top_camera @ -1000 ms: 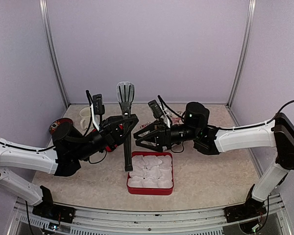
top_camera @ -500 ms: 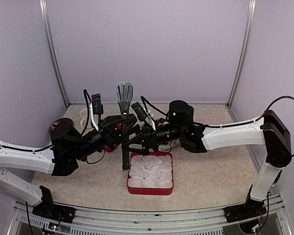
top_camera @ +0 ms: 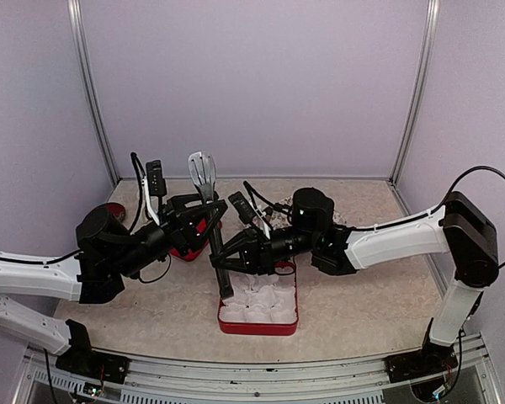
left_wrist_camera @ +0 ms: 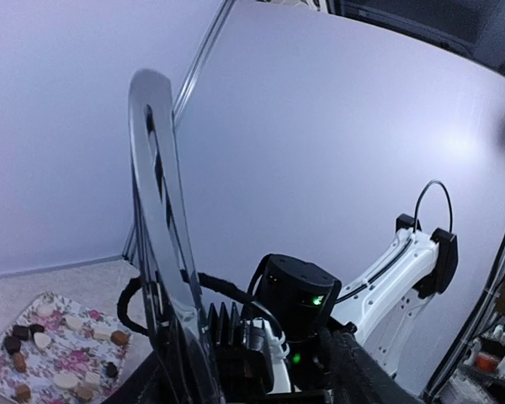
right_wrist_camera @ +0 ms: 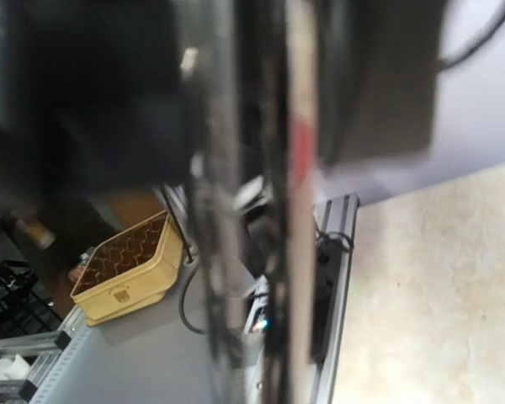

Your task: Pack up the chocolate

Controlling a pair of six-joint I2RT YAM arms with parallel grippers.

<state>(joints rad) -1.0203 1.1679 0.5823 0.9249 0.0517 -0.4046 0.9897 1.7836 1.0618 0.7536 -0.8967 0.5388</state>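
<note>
Black spatula [top_camera: 201,168]: standing over the red tray [top_camera: 257,330], 10 o'clock corner
Right claw [top_camera: 224,263]: clamped on the handle
Left claw [top_camera: 210,210]: part-open, handle between its jaws
Chocolate [left_wrist_camera: 73,322]: on flowery cloth [left_wrist_camera: 29,370], 7 o'clock in left wrist view

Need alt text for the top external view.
Both arms reach inward and meet at a black slotted spatula standing nearly upright, its handle tip down at a red tray of white paper cups. The right gripper grips the handle low; the left gripper meets it higher up.
</note>
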